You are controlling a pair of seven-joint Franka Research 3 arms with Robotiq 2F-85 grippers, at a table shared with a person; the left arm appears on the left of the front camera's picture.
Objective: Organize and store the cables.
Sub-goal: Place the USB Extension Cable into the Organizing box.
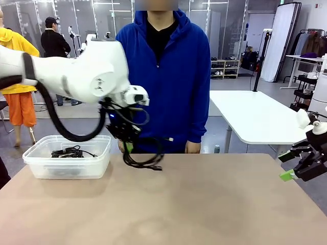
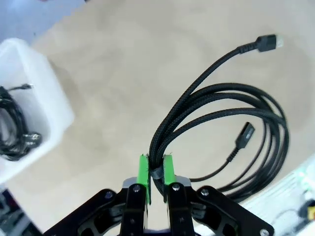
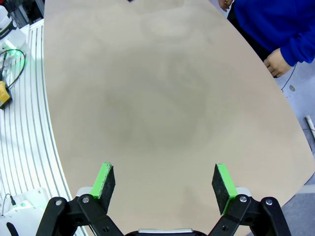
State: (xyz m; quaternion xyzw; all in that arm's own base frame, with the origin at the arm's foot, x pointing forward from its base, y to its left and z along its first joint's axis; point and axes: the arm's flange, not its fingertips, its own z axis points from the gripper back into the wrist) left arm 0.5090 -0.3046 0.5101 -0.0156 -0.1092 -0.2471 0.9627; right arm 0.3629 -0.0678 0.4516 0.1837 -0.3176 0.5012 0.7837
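Observation:
A coiled black braided cable [image 2: 231, 123] hangs above the table, pinched between the green pads of my left gripper [image 2: 156, 169], which is shut on it. From the front, that cable [image 1: 145, 155] dangles under the left gripper [image 1: 127, 145], just right of a clear plastic bin [image 1: 36, 158]. More black cables [image 1: 69, 152] lie inside the bin, and they appear again as cables [image 2: 15, 132] at the left edge of the left wrist view. My right gripper [image 1: 287, 166] stands open off the table's right edge, and in its own view the right gripper [image 3: 165, 182] holds nothing over bare tabletop.
A person in a blue hoodie [image 1: 163, 71] stands at the far edge, hands [image 1: 192, 147] low by the table [image 1: 194, 204]. The person's hand [image 3: 276, 66] also shows at the top right of the right wrist view. A white table [image 1: 255, 115] stands behind on the right.

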